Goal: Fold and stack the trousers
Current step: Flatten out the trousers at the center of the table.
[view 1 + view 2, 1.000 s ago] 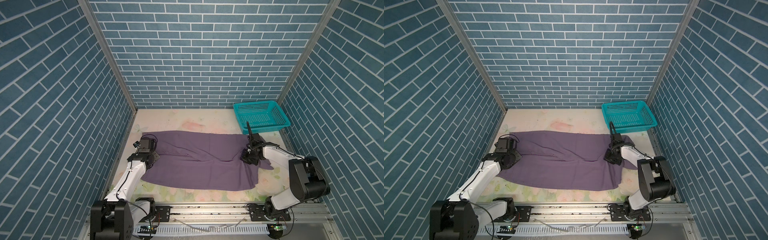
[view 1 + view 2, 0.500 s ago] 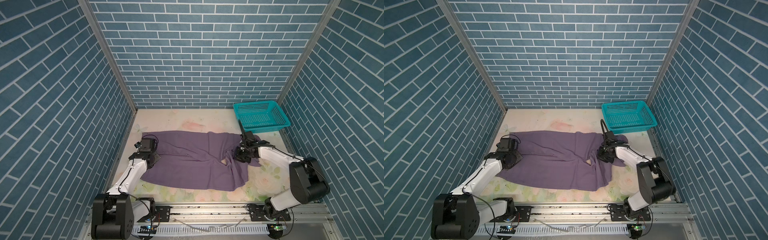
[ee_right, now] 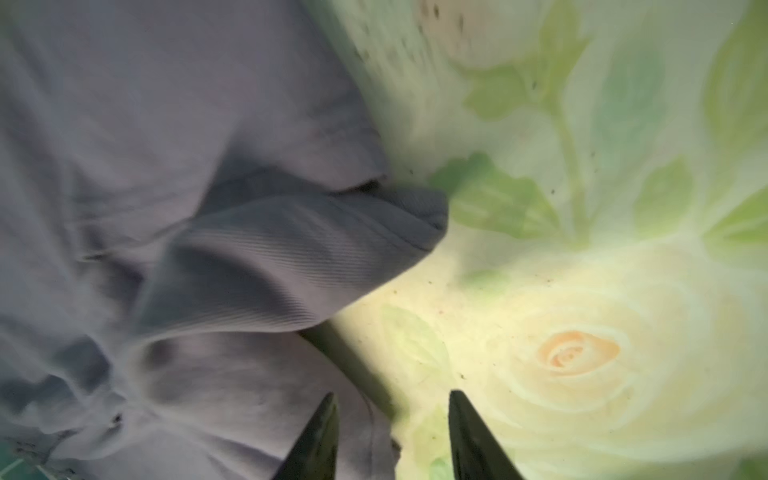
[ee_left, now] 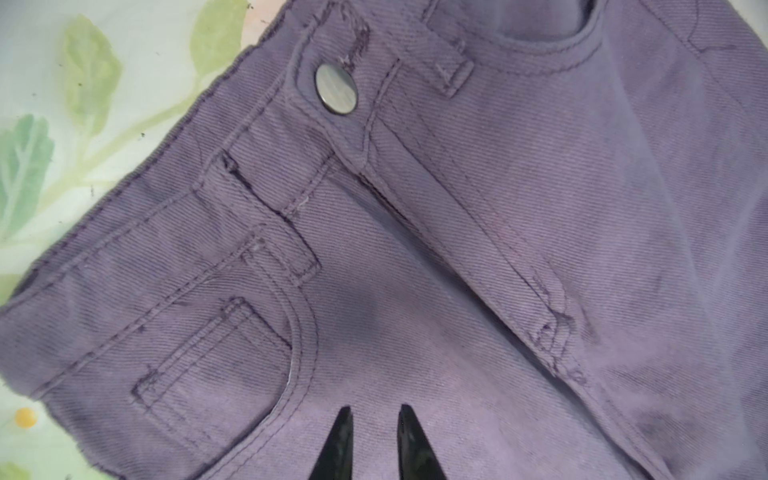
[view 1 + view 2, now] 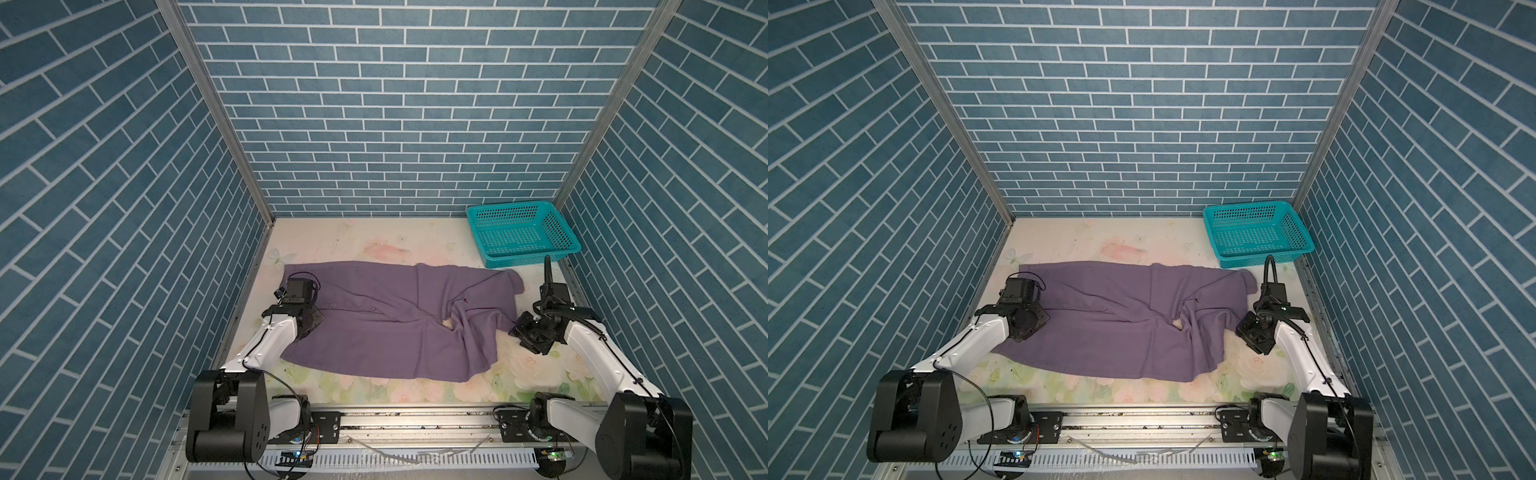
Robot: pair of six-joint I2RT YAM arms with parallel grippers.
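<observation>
The muted-purple trousers lie spread across the floral mat, waistband to the left, leg ends rumpled to the right. My left gripper hangs over the waist end. In the left wrist view its fingertips stand narrowly apart over flat cloth below the front pocket, and no cloth is pinched between them. My right gripper is open at the right edge of the cloth. In the right wrist view, the right gripper has one tip over the trousers and the other over bare mat.
A teal perforated basket stands in the back right corner, just beyond the leg ends. Blue brick-pattern walls close in both sides and the back. The metal waist button shows near the waistband.
My right gripper dragged the leg ends leftward, opened and let the cloth go, then moved right and nearer, off the cloth. The right part of the trousers now lies rumpled. The left arm has barely moved.
</observation>
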